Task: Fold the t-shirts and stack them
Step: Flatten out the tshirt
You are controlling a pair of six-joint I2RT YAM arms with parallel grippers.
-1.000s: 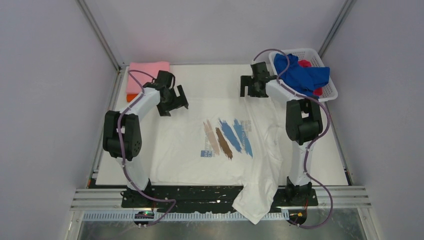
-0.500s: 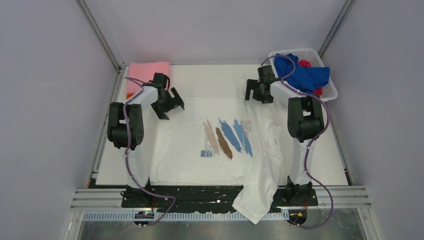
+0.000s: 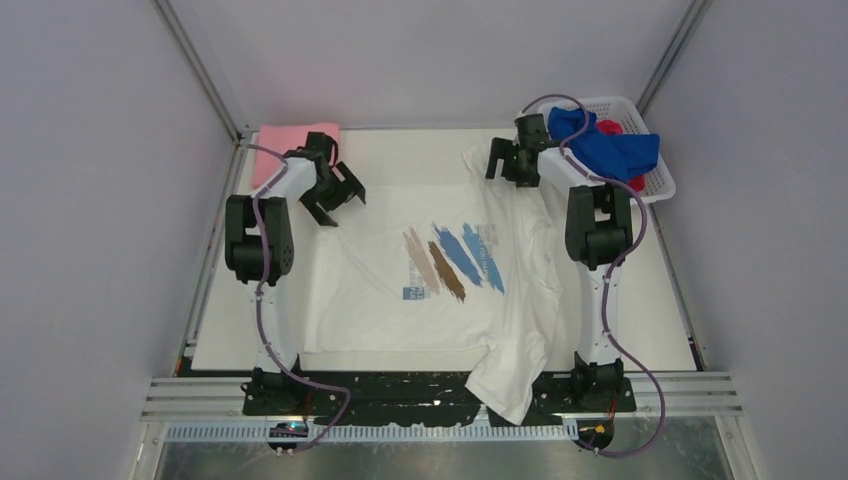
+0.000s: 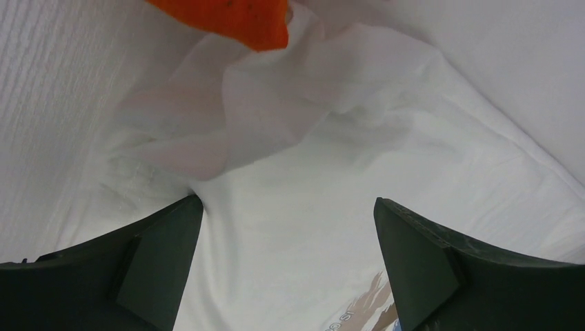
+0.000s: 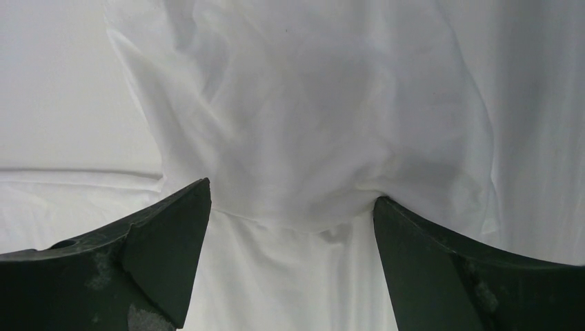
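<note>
The white t-shirt (image 3: 365, 300) lies spread flat mid-table, one sleeve spilling over the near edge at right. Both claws are released and hold nothing. The left gripper (image 3: 333, 196) hangs over the shirt's crumpled far-left corner, the right gripper (image 3: 507, 162) over the bunched far-right sleeve — each has cloth just below its jaws. With both sleeves at right, the collar seems to point right and the hem left — long axis left to right.

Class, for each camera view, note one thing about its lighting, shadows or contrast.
Top external: soft, even light; the white t-shirt hardly separates from the white table, and shadows are faint. Left wrist: the dark fingers loom large at the bottom; the orange t-shirt stands out vividly. Right wrist: grey shading marks the folds; no glare.
</note>
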